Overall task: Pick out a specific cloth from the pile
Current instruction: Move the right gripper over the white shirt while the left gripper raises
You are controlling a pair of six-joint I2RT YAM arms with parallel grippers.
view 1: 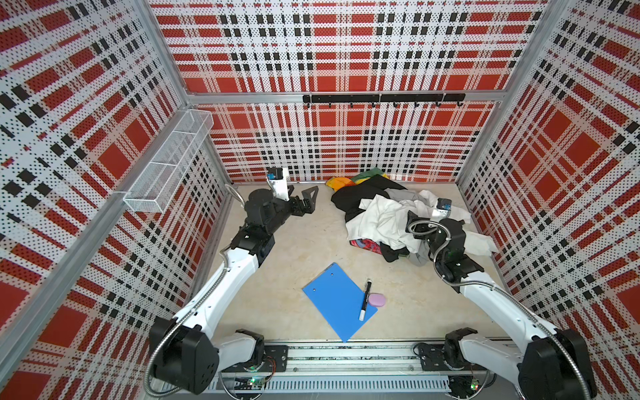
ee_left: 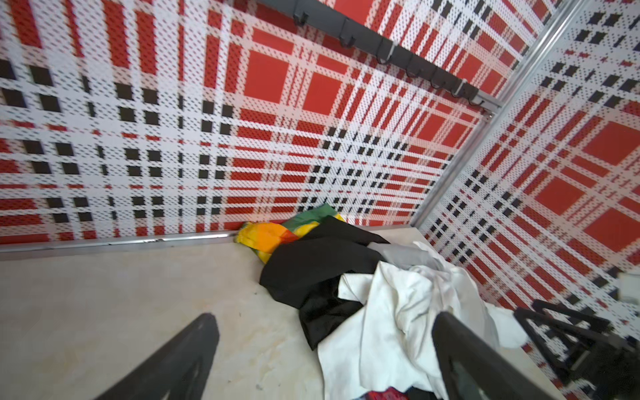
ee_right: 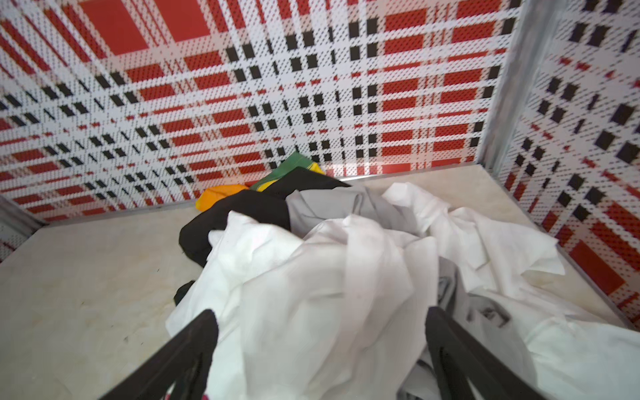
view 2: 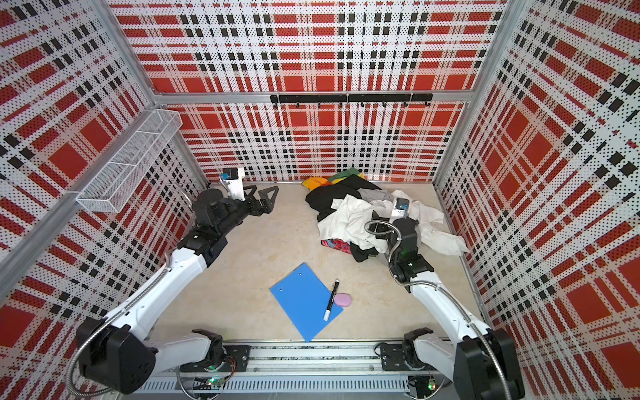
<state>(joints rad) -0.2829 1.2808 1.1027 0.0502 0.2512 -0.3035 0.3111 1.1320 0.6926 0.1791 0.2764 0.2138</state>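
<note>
Left gripper (view 1: 302, 198) and right gripper (ee_right: 320, 317) gape empty. We risk grabbing the white sheet (ee_right: 311, 270) overlapping the black cloth (view 1: 349, 199) if right closes here.

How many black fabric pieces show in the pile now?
2: the large cloth at the far left of the pile, and a smaller black garment at its near edge beside the red-patterned piece. More may be hidden under white fabric.

the cloth (view 1: 348, 199) is plain black, the pile (view 1: 381, 218) white, grey and multicoloured.
</note>
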